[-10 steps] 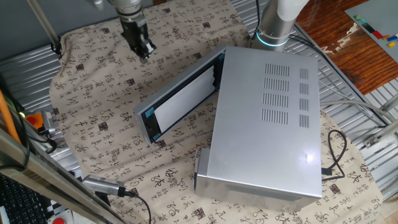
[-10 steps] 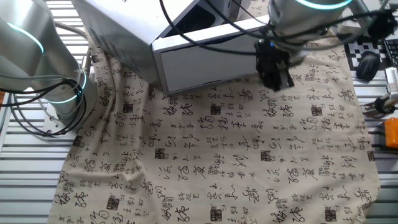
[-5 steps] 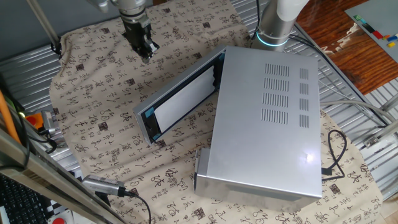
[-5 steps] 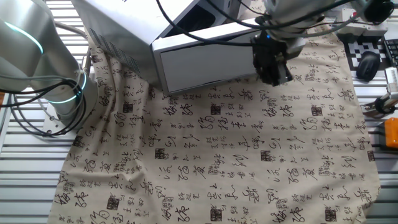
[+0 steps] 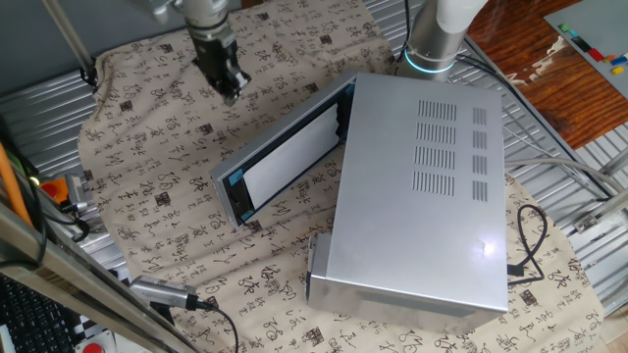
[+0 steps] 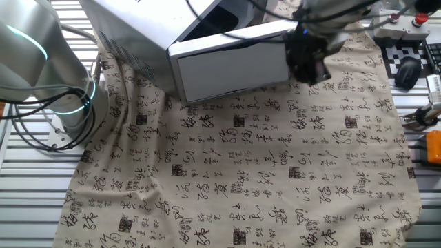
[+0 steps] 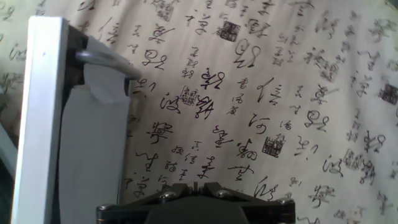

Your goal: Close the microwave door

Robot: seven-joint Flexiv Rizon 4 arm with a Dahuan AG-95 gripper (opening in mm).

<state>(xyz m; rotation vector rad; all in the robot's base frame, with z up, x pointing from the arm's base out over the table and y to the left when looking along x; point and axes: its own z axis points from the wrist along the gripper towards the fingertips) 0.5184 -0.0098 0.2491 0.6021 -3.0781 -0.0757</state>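
Observation:
The microwave [image 5: 422,186] is a large silver-grey box with vent slots on top, and its edge shows in the other fixed view [image 6: 131,24]. The microwave door [image 5: 285,162] stands partly open, angled out from the front, with its pale window showing. In the other fixed view the door [image 6: 227,65] faces the cloth. In the hand view the door [image 7: 43,124] and its silver handle [image 7: 106,59] are at the left. My gripper [image 5: 228,86] [image 6: 310,65] [image 7: 196,185] is shut and empty, hovering outside the door near one end, apart from it.
A cloth printed with characters [image 5: 157,137] covers the table. The arm's base [image 5: 432,44] stands behind the microwave. A black power cord [image 5: 530,245] trails at the right. Cables and tools [image 5: 167,294] lie at the front left edge.
My gripper has shifted a little along the outside of the door, towards its end. The door and the microwave have not moved.

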